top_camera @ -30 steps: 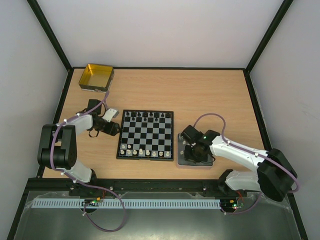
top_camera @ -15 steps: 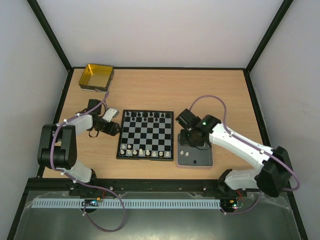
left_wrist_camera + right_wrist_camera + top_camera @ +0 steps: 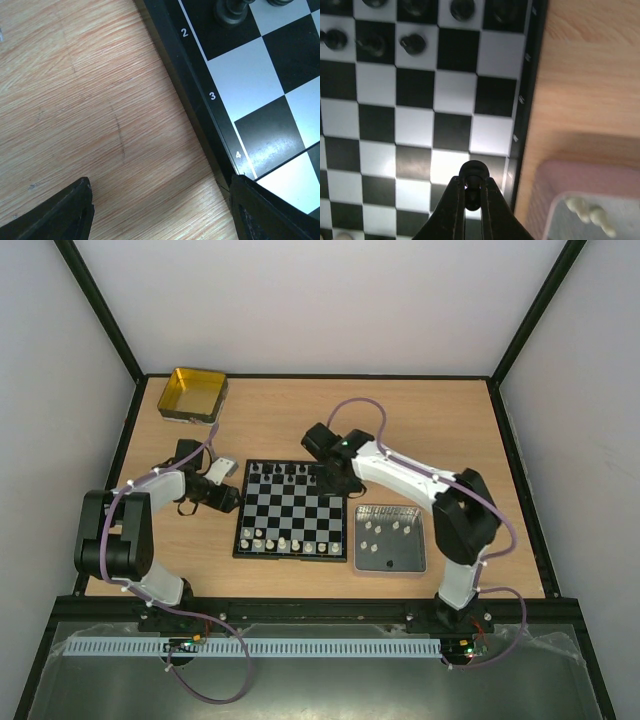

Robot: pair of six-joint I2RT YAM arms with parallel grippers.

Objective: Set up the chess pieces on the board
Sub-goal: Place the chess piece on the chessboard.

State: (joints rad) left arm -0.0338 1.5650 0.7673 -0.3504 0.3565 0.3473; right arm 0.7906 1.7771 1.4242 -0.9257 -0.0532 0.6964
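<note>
Top view: bright, even, diffuse light from above. Shadows under the arms (image 3: pixel 410 475) are short and soft. Focus is uniform, but pieces on the board (image 3: pixel 292 515) are too small to resolve. The strip below the table (image 3: pixel 300 410) is dim.

Left wrist view: wood grain is sharp. One black square carries a streaked sheen. The left fingers (image 3: pixel 60 212) are dark and soft.

Right wrist view: a glare patch washes out the squares just above the right fingers (image 3: pixel 451 210). The black piece (image 3: pixel 472 171) pinched there reads as a silhouette. The tray (image 3: pixel 580 172) is blurred.
</note>
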